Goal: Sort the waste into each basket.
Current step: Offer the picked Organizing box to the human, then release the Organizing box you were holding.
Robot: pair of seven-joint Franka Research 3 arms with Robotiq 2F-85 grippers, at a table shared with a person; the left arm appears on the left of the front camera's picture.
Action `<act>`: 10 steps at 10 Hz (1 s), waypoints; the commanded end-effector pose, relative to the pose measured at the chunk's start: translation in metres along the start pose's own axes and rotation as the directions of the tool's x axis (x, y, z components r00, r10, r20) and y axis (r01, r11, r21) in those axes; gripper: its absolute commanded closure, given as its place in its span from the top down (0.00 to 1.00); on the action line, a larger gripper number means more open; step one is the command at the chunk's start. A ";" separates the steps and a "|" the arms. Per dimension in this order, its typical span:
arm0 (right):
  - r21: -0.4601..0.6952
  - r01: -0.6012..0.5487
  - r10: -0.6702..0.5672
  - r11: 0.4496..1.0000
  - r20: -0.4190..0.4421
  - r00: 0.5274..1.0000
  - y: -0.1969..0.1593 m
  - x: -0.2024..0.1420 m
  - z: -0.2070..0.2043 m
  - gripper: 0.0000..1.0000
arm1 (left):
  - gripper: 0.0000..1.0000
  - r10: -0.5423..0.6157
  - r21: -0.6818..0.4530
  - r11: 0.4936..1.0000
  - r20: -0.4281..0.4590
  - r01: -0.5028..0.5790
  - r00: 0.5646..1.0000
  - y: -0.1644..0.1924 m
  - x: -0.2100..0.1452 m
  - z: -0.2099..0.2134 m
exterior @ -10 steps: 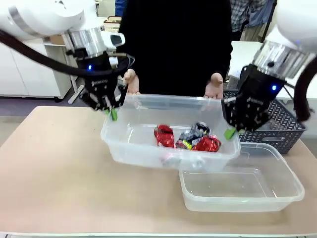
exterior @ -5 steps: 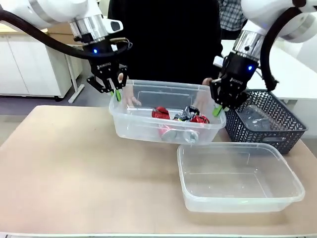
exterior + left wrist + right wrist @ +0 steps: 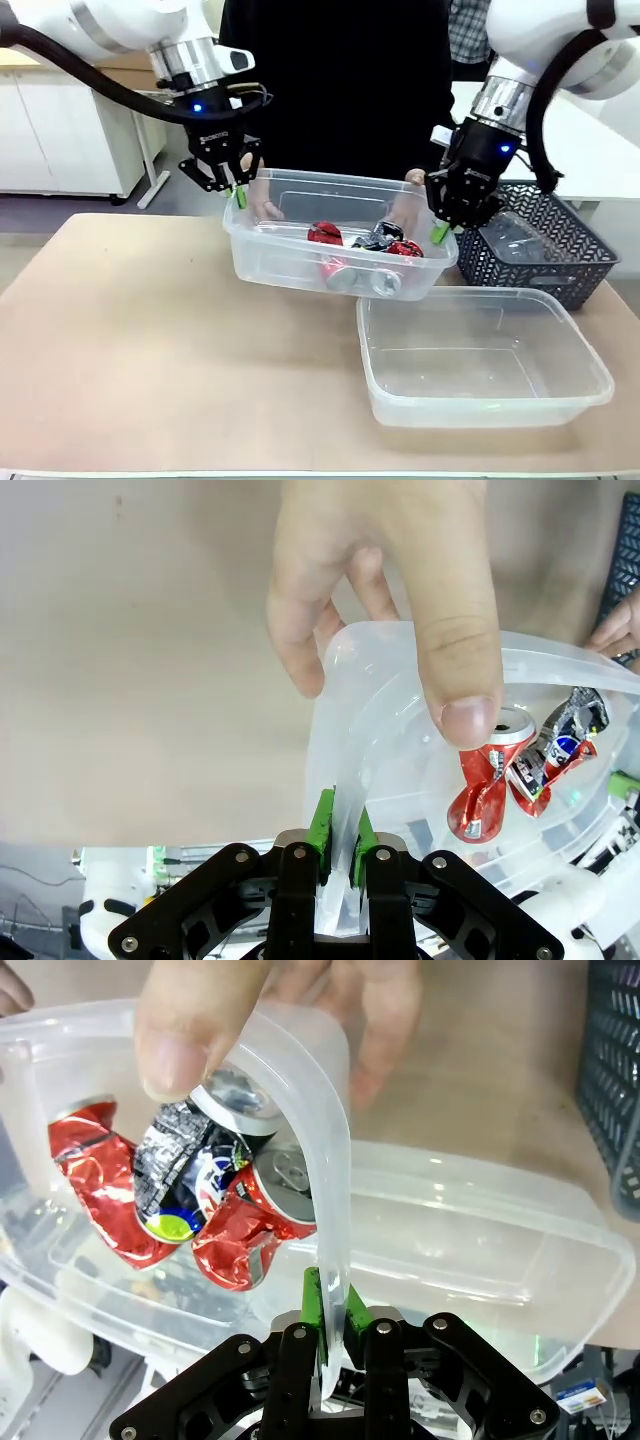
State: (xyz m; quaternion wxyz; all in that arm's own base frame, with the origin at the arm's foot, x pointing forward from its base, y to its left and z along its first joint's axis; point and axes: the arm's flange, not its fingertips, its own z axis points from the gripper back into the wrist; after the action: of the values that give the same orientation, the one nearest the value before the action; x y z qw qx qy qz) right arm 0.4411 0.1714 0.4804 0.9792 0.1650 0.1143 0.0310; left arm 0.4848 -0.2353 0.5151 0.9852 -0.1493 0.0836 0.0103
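The tan worktop carries a clear tub at the near right, with nothing in it. Just behind it, at the far right, sits a dark lattice basket with something clear and crumpled inside that is hard to make out.

A second clear tub is held up at the far middle, its near right corner overlapping the far left corner of the empty one. In it lie the crushed cans: two shiny red ones, one near the middle and one right of centre, and a darker can with blue and yellow print among them.

The left gripper has its fingers pinched tight on the tub's left end wall. The right gripper has its fingers pinched on the right end wall.

A person's hand grips the far rim near the left gripper, with the thumb inside the tub. The person's other hand grips the same rim near the right gripper.
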 end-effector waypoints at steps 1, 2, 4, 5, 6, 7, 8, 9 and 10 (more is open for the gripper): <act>0.008 -0.006 0.006 1.000 0.002 1.000 0.004 0.002 0.006 0.06 | 0.07 0.010 -0.006 1.000 0.031 -0.010 0.999 0.004 0.000 0.003; 0.008 -0.006 0.006 1.000 0.002 1.000 0.004 0.002 0.006 0.06 | 0.07 0.010 -0.006 1.000 0.031 -0.010 0.999 0.004 0.000 0.003; 0.008 -0.006 0.006 1.000 0.002 1.000 0.004 0.002 0.006 0.06 | 0.07 0.010 -0.006 1.000 0.031 -0.010 0.999 0.004 0.000 0.003; 0.008 -0.006 0.006 1.000 0.002 1.000 0.004 0.002 0.006 0.06 | 0.07 0.010 -0.006 1.000 0.031 -0.010 0.999 0.004 0.000 0.003; 0.008 -0.006 0.006 1.000 0.002 1.000 0.004 0.002 0.006 0.06 | 0.07 0.010 -0.006 1.000 0.031 -0.010 0.999 0.004 0.000 0.003; 0.008 -0.006 0.006 1.000 0.002 1.000 0.004 0.002 0.006 0.06 | 0.07 0.010 -0.006 1.000 0.031 -0.010 0.999 0.004 0.000 0.003; 0.001 -0.003 0.003 1.000 0.005 1.000 0.001 0.001 0.003 0.06 | 0.07 0.002 -0.001 1.000 0.005 -0.002 1.000 0.001 0.000 0.002; 0.025 0.040 -0.042 0.999 0.072 0.997 -0.008 -0.009 0.008 0.56 | 0.66 -0.024 0.003 1.000 -0.023 0.024 0.999 -0.004 -0.003 0.001; 0.038 0.048 -0.052 0.998 0.116 0.992 -0.010 -0.016 0.010 0.64 | 0.65 -0.032 -0.002 0.999 -0.005 0.032 0.999 -0.006 -0.006 0.001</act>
State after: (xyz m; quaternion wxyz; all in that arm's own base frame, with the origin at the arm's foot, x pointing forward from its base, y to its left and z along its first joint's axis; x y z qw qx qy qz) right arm 0.4407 0.1636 0.4881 0.9811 0.1696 0.0915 0.0182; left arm 0.4818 -0.2393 0.5158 0.9852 -0.1485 0.0860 0.0045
